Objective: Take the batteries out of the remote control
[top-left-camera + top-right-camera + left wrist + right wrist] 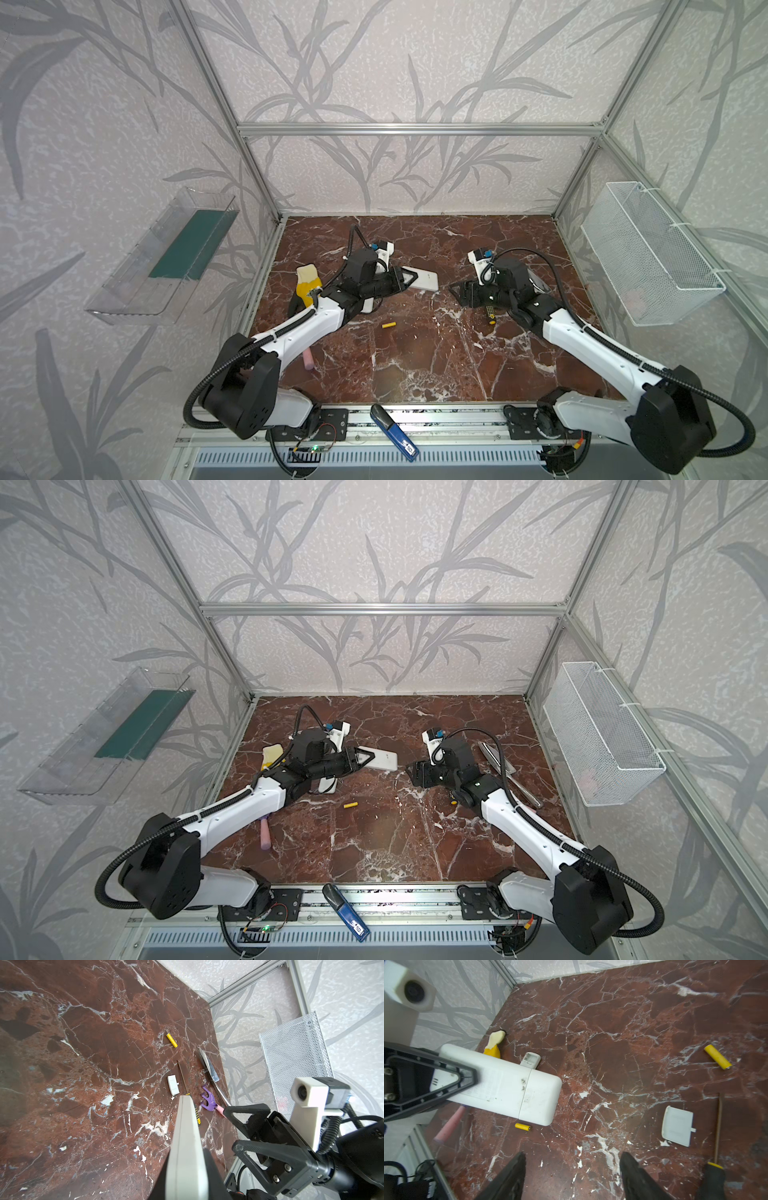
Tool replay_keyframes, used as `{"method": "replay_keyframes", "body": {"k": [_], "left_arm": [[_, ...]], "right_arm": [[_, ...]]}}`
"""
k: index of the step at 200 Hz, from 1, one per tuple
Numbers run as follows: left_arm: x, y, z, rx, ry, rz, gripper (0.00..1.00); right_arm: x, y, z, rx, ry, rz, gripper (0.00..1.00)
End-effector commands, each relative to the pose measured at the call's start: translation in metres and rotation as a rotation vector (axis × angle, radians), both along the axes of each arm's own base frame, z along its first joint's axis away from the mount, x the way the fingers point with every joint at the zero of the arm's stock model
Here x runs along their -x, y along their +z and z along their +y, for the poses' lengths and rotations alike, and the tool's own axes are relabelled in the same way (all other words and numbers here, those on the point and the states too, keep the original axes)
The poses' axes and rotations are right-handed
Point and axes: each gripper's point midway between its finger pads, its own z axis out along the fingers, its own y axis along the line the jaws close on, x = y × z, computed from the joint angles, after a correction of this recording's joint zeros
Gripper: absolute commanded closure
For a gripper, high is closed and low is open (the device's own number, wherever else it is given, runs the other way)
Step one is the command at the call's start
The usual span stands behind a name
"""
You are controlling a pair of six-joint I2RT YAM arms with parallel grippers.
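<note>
Batteries [718,1056], two yellow, lie loose on our surface [633,1022]; our left gripper [409,279] clamps the partly hidden remote [508,1093], our right gripper [573,1156] gapes empty.

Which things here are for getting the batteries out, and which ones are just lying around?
For the job: big white remote, held in the left gripper; small white remote; two yellow batteries; loose battery cover; open right gripper.

Just lying about: screwdriver; purple fork; metal utensil; pink stick; blue tool on the front rail; wire basket.
</note>
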Motion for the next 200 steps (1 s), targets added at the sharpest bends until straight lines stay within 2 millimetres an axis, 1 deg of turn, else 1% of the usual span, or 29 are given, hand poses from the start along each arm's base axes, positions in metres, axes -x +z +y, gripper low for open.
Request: {"method": "replay_keyframes", "body": {"k": [1, 11, 27, 38, 69, 84, 115, 169, 200], "left_arm": [[0.009, 0.028, 0.000, 0.072, -0.050, -0.086, 1.00], [0.012, 0.031, 0.001, 0.082, -0.055, -0.090, 1.00], [0.017, 0.035, 0.002, 0.108, -0.073, -0.099, 1.00], [0.020, 0.037, 0.001, 0.130, -0.082, -0.102, 1.00], [0.023, 0.045, -0.003, 0.209, -0.098, -0.104, 1.00], [0.022, 0.046, -0.004, 0.231, -0.101, -0.091, 1.00], [0.023, 0.053, -0.006, 0.280, -0.110, -0.093, 1.00], [0.024, 0.053, -0.009, 0.297, -0.121, -0.080, 1.00], [0.023, 0.054, -0.011, 0.316, -0.128, -0.075, 1.00]], "right_arm": [[0.000, 0.027, 0.013, -0.157, 0.044, 0.015, 0.30], [-0.001, 0.031, 0.015, -0.187, 0.056, 0.017, 0.31], [-0.001, 0.037, 0.021, -0.212, 0.088, 0.019, 0.38], [-0.001, 0.039, 0.026, -0.228, 0.113, 0.022, 0.40], [-0.005, 0.037, 0.035, -0.260, 0.153, 0.038, 0.42], [-0.006, 0.037, 0.040, -0.287, 0.165, 0.043, 0.42], [-0.009, 0.038, 0.044, -0.301, 0.178, 0.048, 0.46], [-0.008, 0.048, 0.050, -0.345, 0.215, 0.030, 0.49], [-0.006, 0.052, 0.054, -0.374, 0.242, 0.034, 0.53]]}}
